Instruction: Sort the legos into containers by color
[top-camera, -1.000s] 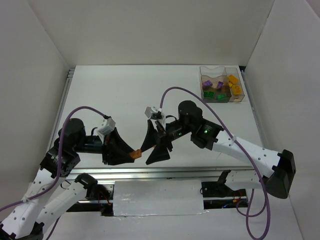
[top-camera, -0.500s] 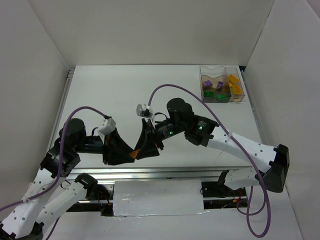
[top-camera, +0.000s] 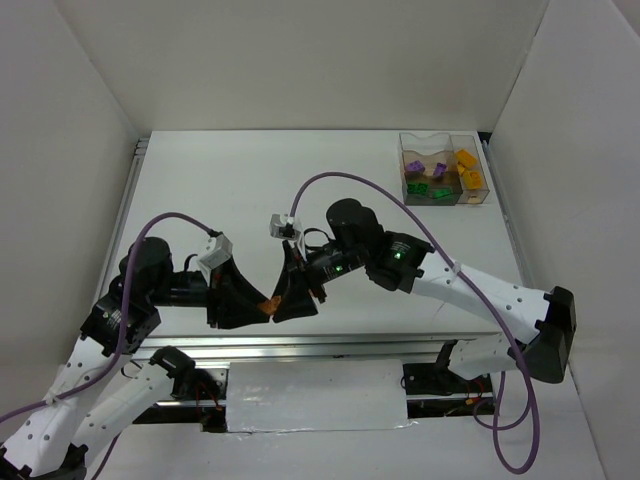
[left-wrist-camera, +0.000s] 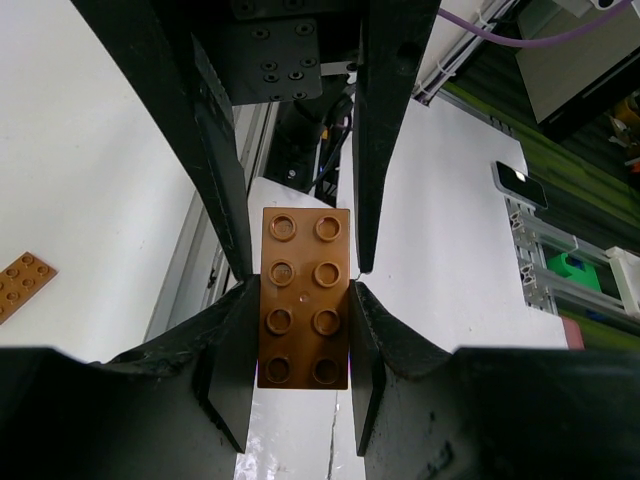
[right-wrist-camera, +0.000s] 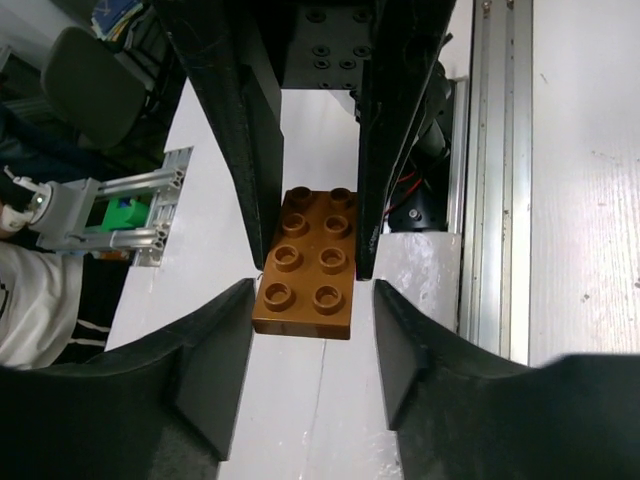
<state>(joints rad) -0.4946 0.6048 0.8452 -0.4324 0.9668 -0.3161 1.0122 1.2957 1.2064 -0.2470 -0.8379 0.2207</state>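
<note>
Lego brick (left-wrist-camera: 305, 298), brown, two studs by four, is held up off the bench (top-camera: 220, 190). It sits well apart from the clear box (top-camera: 430, 142), off to that box's near-left, by the bench's front edge. The left claw (left-wrist-camera: 302, 335) has it, fingers pressed flat against both long sides in a firm pinch on one end. Head-on comes the right claw (right-wrist-camera: 314, 290), fingers straddling the brick's other end and only narrowly parted. From its own camera a sliver of gap shows on one side, so no squeeze there. The two claws meet tip to tip.

Over in the box, purple bricks (top-camera: 413, 167) sit in the left part, with green bricks (top-camera: 420, 188) just nearer than them. Whether a wall parts those two colours, I cannot tell. Yellow bricks (top-camera: 465, 158) fill the right compartment.
</note>
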